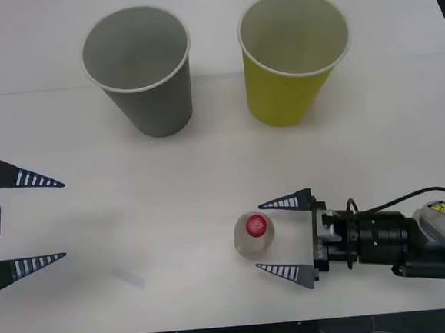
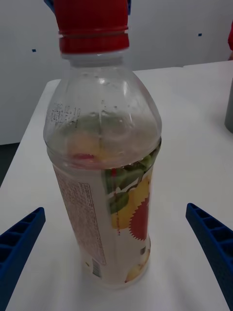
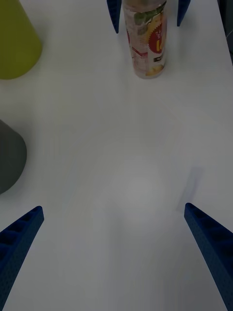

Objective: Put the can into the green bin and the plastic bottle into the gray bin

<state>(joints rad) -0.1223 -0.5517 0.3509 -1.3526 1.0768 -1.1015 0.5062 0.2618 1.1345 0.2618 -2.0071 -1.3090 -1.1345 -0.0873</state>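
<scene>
Front view shows us the white table (image 1: 208, 175) spanning nearly the whole frame. On it, in the upper half, we see two big paper cups standing upright and apart: the gray bin (image 1: 139, 69) at upper left of centre and the green bin (image 1: 294, 55) at upper right of centre, each with a white rim and its mouth open toward the camera.

Next in size, the right arm (image 1: 413, 240) reaches in from the lower right edge, lying low over the table and pointing toward the frame's left. Our right gripper (image 1: 277, 237) has its blue ribbed fingers spread wide, one above and one below the bottle (image 1: 254, 234), their tips just beside it. We cannot tell from this view whether they touch it; in the right wrist view the bottle (image 2: 104, 160) stands upright on the table between the two fingers with clear gaps on both sides.

At the left edge, middle to lower, our left gripper (image 1: 42, 221) hovers with its fingers also wide apart, holding nothing.

Smallest, the bottle sits just below centre, its red cap (image 1: 256, 225) facing up, well apart from both bins. In the left wrist view the bottle (image 3: 145, 41) shows at the top, the green bin (image 3: 14, 43) at upper left.
</scene>
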